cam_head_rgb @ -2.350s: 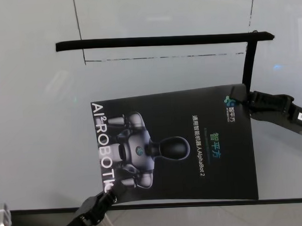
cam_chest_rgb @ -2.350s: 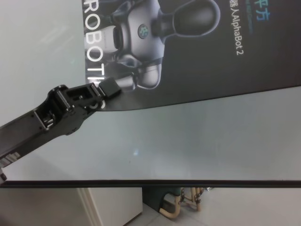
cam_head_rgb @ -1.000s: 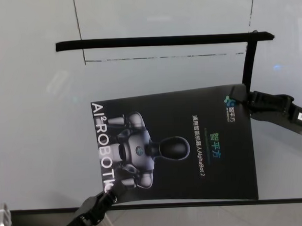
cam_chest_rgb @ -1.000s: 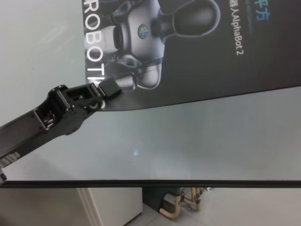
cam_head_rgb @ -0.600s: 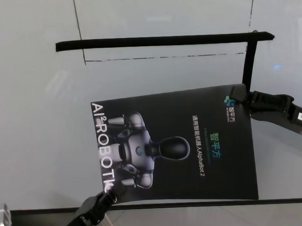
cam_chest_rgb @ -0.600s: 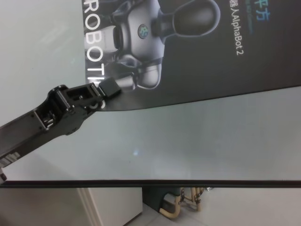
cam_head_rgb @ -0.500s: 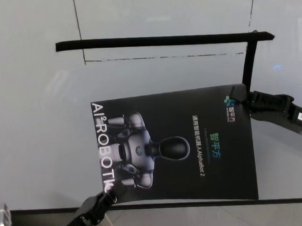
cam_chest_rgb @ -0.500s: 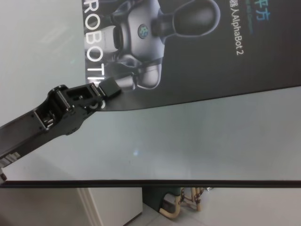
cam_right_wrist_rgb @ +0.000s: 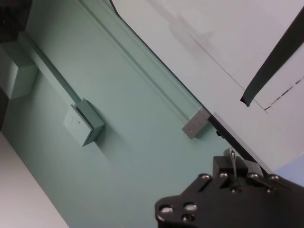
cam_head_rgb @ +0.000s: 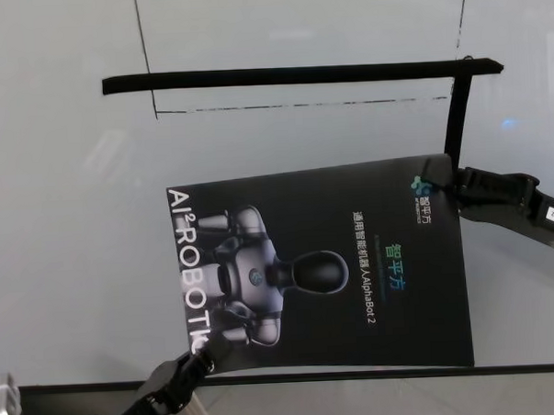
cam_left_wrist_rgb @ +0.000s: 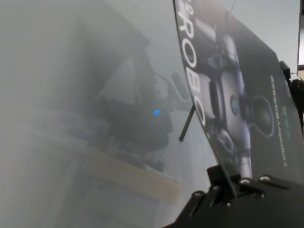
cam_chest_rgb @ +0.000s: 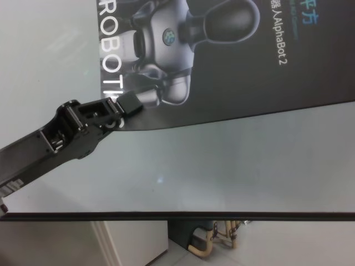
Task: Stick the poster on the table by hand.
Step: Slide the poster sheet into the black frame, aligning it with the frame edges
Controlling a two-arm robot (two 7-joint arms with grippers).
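Head view: the poster (cam_head_rgb: 353, 268) is a thin, dark charcoal sheet held over the table (cam_head_rgb: 68, 272), a wide, smooth, pale grey glossy top. The sheet is turned sideways. Its long axis runs left to right, with the white "ROBOT" letters down its left edge and the small logo near its far right corner. The printed silver-grey robot lies on its side, head toward the right. The sheet bows slightly, and its near edge stops just short of the table's thin dark front edge.

The left gripper (cam_head_rgb: 203, 360) has its jaws closed on the poster's near left corner. In the chest view this same left gripper (cam_chest_rgb: 126, 105) shows one black finger lying flat over the printed face, right at the sheet's edge. The right gripper (cam_head_rgb: 449, 188) meets the poster's far right corner; its jaws are clamped on the thin edge there, as the right wrist view shows.

Beyond the poster, a long strip of black tape (cam_head_rgb: 290, 75) runs across the table from left to right, and a shorter strip runs down from its right end toward the poster's far right corner. Thin dashed lines mark the surface near the tape. Bare tabletop spreads widely to the left of the sheet and between its far edge and the tape.
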